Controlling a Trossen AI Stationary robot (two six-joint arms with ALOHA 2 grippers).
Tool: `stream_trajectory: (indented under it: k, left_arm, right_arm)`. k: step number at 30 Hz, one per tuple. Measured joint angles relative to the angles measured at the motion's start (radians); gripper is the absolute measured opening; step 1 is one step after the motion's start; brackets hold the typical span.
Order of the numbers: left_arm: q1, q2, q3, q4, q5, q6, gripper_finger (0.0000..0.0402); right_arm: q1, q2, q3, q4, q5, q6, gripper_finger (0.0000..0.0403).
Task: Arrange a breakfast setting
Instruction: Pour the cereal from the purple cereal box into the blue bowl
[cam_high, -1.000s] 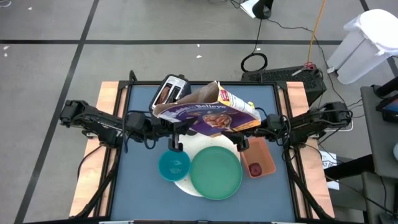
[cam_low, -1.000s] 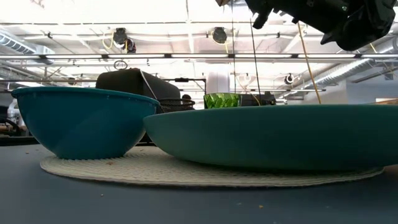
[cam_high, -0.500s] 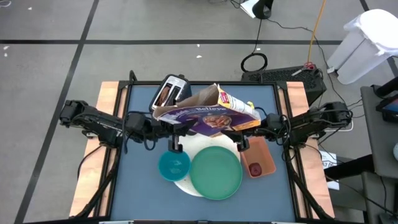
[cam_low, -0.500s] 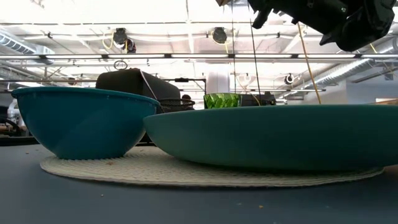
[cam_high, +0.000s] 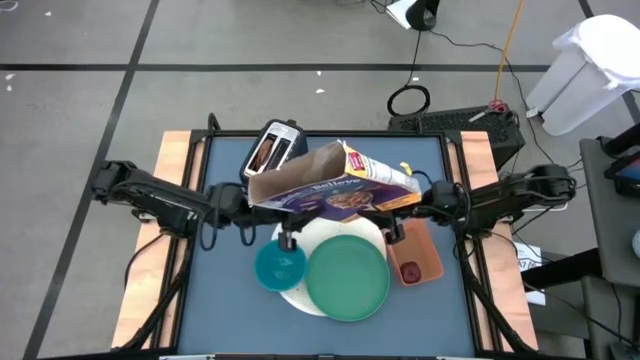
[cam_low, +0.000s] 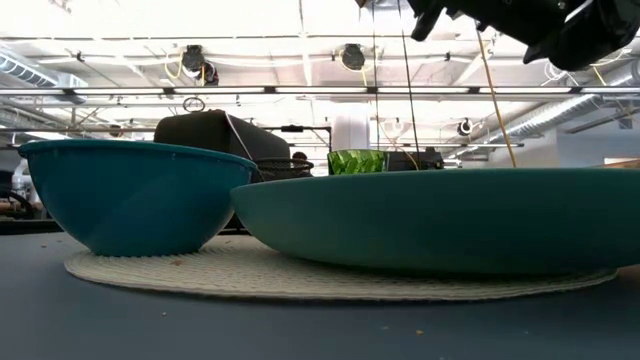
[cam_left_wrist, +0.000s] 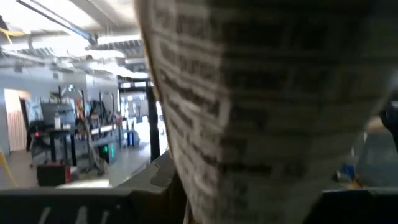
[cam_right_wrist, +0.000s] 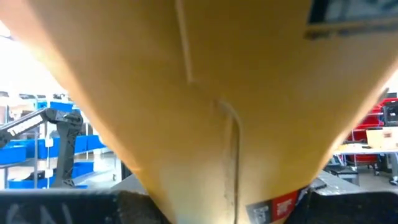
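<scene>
Overhead camera looks straight down; table-level camera shares its teal bowl (cam_high: 279, 266) (cam_low: 130, 195), close up.

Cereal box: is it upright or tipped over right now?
Tipped. The cereal box lies on its side in the air between both arms, above the teal bowl and green plate, its open flaps toward the toaster.

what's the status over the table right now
Both pincers up at a cereal box, held over the teal bowl and green plate. Grip unclear. Toaster behind.
</scene>
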Motion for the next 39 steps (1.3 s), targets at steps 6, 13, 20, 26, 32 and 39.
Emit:
stream_trajectory:
  k: [6, 13, 20, 26, 32, 39]
  left_arm:
    - [-0.004, -0.064, 0.0, -0.185, -0.005, -0.05, 0.0145]
    - [-0.004, -0.126, 0.0, -0.348, -0.007, -0.09, 0.0145]
    - [-0.007, -0.168, 0.0, -0.491, -0.009, -0.118, 0.0145]
    - [-0.011, -0.202, -0.001, -0.645, -0.006, -0.158, 0.0145]
    - [-0.02, -0.243, -0.003, -0.851, -0.008, -0.275, 0.0145]
    - [-0.05, -0.293, -0.002, -1.133, -0.008, -0.467, 0.0145]
  right_arm:
    - [-0.002, -0.071, 0.0, -0.096, 0.007, -0.035, 0.0167]
    - [-0.004, -0.121, 0.0, -0.173, 0.014, -0.052, 0.0167]
    - [-0.008, -0.16, 0.0, -0.255, 0.049, -0.073, 0.0167]
    - [-0.008, -0.176, 0.0, -0.277, 0.057, -0.079, 0.0166]
    - [-0.011, -0.183, 0.0, -0.3, 0.071, -0.077, 0.0167]
    - [-0.01, -0.194, 0.0, -0.421, 0.057, -0.068, 0.0167]
